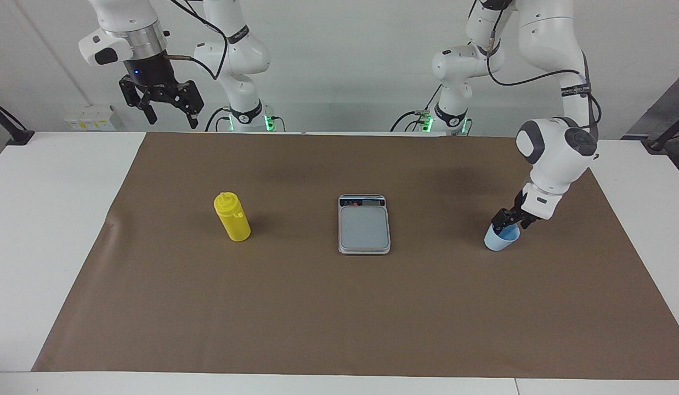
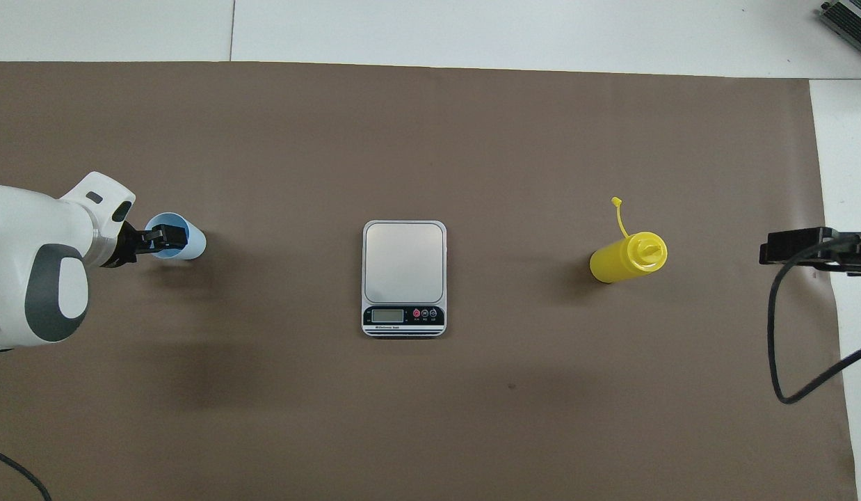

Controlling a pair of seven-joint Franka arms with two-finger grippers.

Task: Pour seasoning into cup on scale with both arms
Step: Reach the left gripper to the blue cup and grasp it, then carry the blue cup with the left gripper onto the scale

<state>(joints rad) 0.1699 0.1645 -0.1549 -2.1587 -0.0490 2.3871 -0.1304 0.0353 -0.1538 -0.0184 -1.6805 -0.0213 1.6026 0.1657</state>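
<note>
The pale blue cup [image 1: 501, 240] [image 2: 183, 245] stands on the brown mat toward the left arm's end of the table. My left gripper [image 1: 509, 221] [image 2: 163, 238] is down at its rim, open, with one finger over the mouth of the cup. The silver-grey scale [image 1: 364, 227] [image 2: 404, 271] lies in the middle of the mat with a bare plate. The yellow seasoning bottle [image 1: 233, 219] [image 2: 622, 259] stands upright toward the right arm's end, its small cap hanging off on its tether. My right gripper [image 1: 167, 107] [image 2: 795, 245] hangs open high over the table's edge at that end, well away from the bottle.
A brown mat [image 1: 339, 307] covers most of the white table [image 1: 43, 219]. A black cable [image 2: 785, 348] loops down from the right arm over the mat's corner.
</note>
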